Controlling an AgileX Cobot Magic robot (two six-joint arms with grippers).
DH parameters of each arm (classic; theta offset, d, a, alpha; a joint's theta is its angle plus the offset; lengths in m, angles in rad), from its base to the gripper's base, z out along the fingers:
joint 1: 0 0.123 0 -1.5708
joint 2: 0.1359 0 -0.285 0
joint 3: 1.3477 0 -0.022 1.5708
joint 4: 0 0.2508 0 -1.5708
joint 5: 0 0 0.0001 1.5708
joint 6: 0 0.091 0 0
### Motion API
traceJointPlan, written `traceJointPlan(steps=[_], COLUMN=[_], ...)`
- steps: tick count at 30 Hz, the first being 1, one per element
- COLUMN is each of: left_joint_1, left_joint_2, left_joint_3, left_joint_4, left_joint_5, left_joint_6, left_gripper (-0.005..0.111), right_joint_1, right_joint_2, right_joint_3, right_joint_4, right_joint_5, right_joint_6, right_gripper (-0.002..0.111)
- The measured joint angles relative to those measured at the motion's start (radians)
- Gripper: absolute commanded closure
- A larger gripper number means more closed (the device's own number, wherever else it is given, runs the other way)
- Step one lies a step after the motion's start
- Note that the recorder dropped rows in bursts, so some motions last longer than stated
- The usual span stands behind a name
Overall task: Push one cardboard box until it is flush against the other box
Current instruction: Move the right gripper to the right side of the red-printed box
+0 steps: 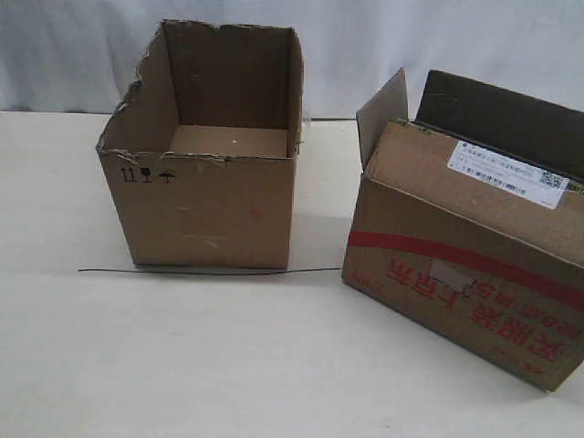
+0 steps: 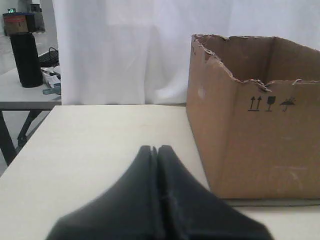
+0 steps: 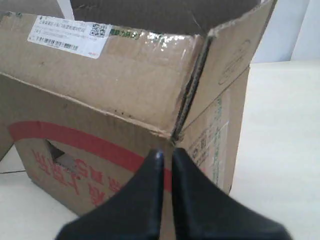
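Note:
The cardboard box [image 1: 465, 265] with red stripe, red characters and white label sits on the right, its flaps raised, angled toward the other box [image 1: 210, 201]. That narrower plain carton with a ragged rim stands at left, and a strip of bare table separates the two. Neither gripper shows in the exterior view. In the left wrist view my left gripper [image 2: 154, 148] is shut and empty, low over the table beside the plain carton [image 2: 260, 145]. My right gripper [image 3: 166, 151] is shut with a hairline gap, right at the printed box's [image 3: 115, 85] end corner; contact cannot be told.
A thin dark wire [image 1: 210, 270] lies along the plain carton's front base. A white curtain [image 1: 383, 46] hangs behind the table. A side table with a black cylinder [image 2: 26, 60] stands off past the table's edge.

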Motion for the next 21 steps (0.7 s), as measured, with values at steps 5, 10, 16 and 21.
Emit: traceJointPlan(steps=[5,10,16,21], left_joint_1=[0.0,0.0,0.0,0.0], left_joint_2=[0.0,0.0,0.0,0.0], left_joint_3=[0.0,0.0,0.0,0.0], left_joint_4=[0.0,0.0,0.0,0.0], left_joint_5=[0.0,0.0,0.0,0.0], left_joint_6=[0.0,0.002,0.002,0.002], left_gripper=[0.107,0.107,0.107,0.107], right_joint_1=[0.0,0.0,0.0,0.0], right_joint_2=[0.0,0.0,0.0,0.0], right_joint_3=[0.0,0.0,0.0,-0.017], right_joint_4=[-0.012,-0.013,0.218,0.577], right_joint_5=[-0.061,-0.129,-0.237,-0.341], right_joint_6=[-0.029,-0.029,-0.001,0.012], right_gripper=[0.103,0.103,0.103,0.103])
